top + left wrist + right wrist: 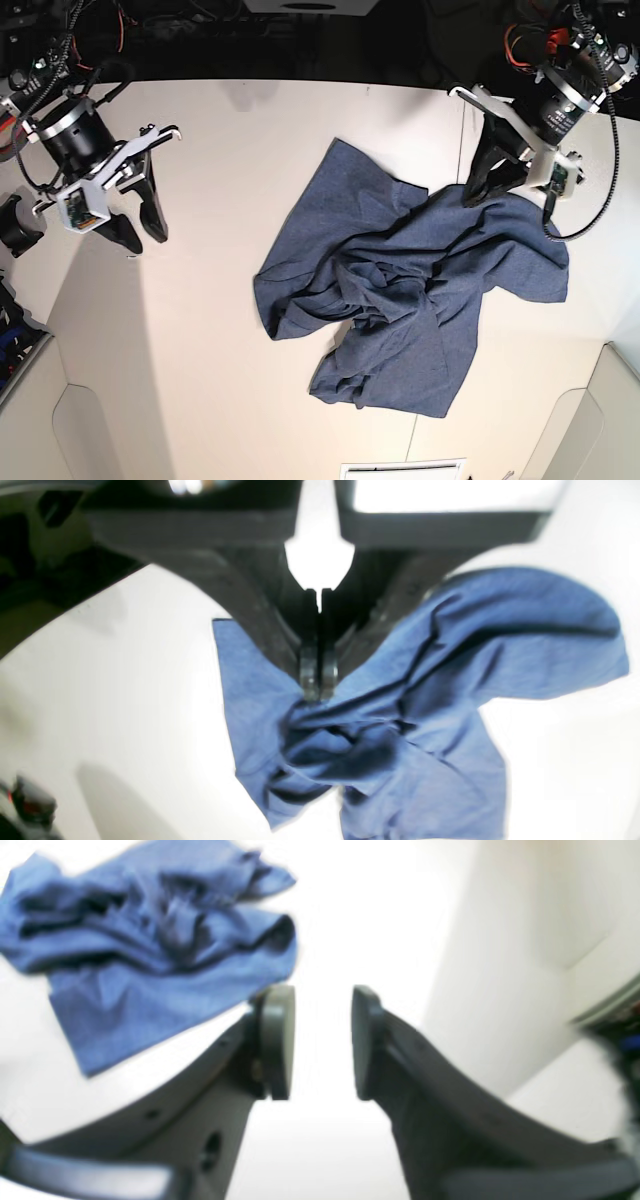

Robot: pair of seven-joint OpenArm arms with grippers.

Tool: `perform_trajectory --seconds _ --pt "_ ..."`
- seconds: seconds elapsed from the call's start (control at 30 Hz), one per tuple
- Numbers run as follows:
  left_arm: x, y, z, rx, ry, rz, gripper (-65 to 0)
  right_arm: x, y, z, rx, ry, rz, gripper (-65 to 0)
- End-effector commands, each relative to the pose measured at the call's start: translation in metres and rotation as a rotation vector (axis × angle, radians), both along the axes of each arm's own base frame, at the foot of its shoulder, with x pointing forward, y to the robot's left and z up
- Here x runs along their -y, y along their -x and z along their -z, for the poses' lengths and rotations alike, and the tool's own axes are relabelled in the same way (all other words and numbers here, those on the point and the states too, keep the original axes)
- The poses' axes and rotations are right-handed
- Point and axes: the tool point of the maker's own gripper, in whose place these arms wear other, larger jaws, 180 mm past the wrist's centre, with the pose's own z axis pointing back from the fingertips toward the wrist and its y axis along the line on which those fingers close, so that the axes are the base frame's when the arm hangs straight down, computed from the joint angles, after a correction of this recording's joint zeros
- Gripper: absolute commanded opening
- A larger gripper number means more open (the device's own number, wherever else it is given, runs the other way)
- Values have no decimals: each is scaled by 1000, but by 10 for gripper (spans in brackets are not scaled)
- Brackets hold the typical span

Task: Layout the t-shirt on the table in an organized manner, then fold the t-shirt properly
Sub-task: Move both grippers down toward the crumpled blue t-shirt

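White table (200,350), t-shirt (400,300) crumpled mid-surface. My left gripper (318,680) is shut but empty, high above it; my right gripper (322,1040), jaws apart and empty, sits well off, cloth out toward its left finger.

Crumpled t-shirt (400,300) on the white bench (220,330)

Slate-blue, heavily wrinkled and bunched at its middle — sprawled across the bench's centre-right, no edge held up by the left tool (478,195).
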Motion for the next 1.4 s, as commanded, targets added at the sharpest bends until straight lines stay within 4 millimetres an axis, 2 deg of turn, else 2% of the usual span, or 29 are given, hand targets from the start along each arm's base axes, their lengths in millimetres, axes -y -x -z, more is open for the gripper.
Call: perform_trajectory --seconds 0.0,0.03,0.1,0.13,0.17,0.33,0.5,0.7,0.8,0.93,1.17,1.23,1.37 --pt "5 -1 -7 28 -2 21 -650 -7 -4 -4 25 -12 -19 -447" --pt "8 0 -5 25 -13 32 -642 -12 -4 5 5 -7 -36 -447" --pt "13 1 -2 18 -25 48 -493 -25 -4 16 -15 17 -78 -447" --pt "13 1 -1 17 -27 49 -448 -32 -5 20 -14 40 -102 -447" --pt "12 0 -1 17 -28 41 -436 -38 -7 21 -8 65 -126 -442" --pt "2 -4 -1 15 -32 -21 -436 -58 -22 18 62 199 -196 -378" --pt "2 -4 0 13 -33 -22 -436 -74 -31 17 91 238 -256 -378" --pt "2 -3 0 9 -34 -22 -436 -112 -22 32 88 286 -395 -378" --pt "2 -4 0 9 -34 -22 -436 -124 -26 38 101 321 -426 -378" --pt "4 -3 1 8 -24 -29 -436 -115 -57 38 146 405 -375 -378" --pt "7 -12 -5 25 3 -40 -437 -63 -133 13 209 571 -201 -378" --pt "7 -19 -8 29 25 -58 -437 -49 -146 12 202 611 -193 -378" --pt "3 -38 -20 69 100 -156 -437 -6 -170 20 162 733 -159 -378"
